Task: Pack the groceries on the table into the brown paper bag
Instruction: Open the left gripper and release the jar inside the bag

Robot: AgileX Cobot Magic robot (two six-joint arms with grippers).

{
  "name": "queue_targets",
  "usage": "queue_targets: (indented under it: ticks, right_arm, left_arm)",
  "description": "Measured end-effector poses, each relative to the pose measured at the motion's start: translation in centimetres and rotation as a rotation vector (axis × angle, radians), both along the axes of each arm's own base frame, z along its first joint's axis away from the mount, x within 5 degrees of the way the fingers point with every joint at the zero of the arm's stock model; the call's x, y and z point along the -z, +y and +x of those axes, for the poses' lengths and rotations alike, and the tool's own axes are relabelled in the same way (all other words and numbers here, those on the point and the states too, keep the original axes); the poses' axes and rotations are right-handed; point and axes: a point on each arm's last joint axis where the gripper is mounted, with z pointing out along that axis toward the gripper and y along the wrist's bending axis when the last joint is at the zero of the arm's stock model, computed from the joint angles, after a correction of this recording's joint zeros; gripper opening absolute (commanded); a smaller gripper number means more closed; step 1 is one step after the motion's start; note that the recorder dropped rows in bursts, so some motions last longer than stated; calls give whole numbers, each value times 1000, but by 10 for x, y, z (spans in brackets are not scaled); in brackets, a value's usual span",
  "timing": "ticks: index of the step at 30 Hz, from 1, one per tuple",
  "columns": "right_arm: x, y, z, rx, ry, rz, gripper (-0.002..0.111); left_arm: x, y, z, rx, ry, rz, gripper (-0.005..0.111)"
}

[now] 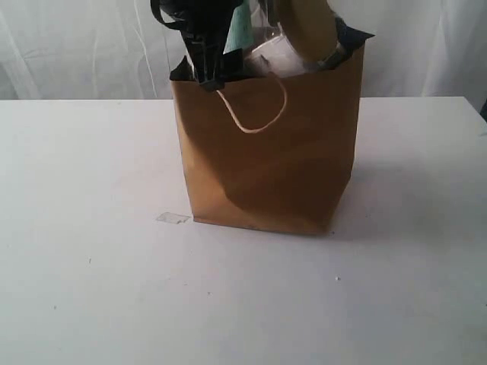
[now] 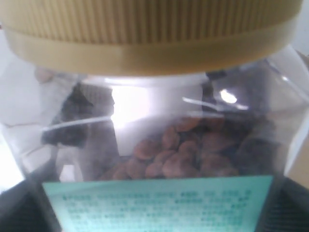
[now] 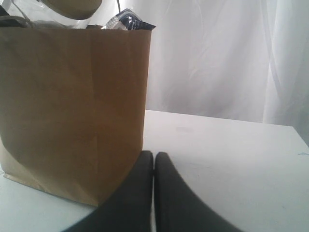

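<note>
The brown paper bag (image 1: 266,160) stands upright mid-table, one twisted handle (image 1: 259,114) hanging down its front. My left gripper (image 1: 204,53) is at the bag's mouth, shut on the yellow-lidded clear jar (image 1: 293,34), which lies tilted in the opening. In the left wrist view the jar (image 2: 159,121) fills the frame: ribbed yellow lid (image 2: 149,34), brown pieces inside, a teal label between my left gripper's (image 2: 154,215) jaws. The dark-blue pasta packet (image 3: 128,19) pokes out of the bag (image 3: 72,106). My right gripper (image 3: 154,157) is held above the table beside the bag, shut and empty.
A small pale flat piece (image 1: 173,218) lies on the white table (image 1: 91,289) at the bag's front left corner. White curtains (image 1: 68,46) hang behind the table's far edge. Bare tabletop (image 3: 227,164) stretches past my right gripper.
</note>
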Motion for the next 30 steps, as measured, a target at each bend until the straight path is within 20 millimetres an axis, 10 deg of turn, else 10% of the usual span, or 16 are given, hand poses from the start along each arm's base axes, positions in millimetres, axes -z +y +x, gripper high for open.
queue_targets:
  ticks: [5, 21, 30]
  right_arm:
    - [0, 0, 0, 0, 0, 0, 0]
    - [0, 0, 0, 0, 4, 16, 0]
    - [0, 0, 0, 0, 5, 22, 0]
  left_arm:
    - [0, 0, -1, 0, 10, 3, 106]
    - [-2, 1, -2, 2, 16, 8, 105]
    - [-39, 22, -23, -9, -84, 10, 105]
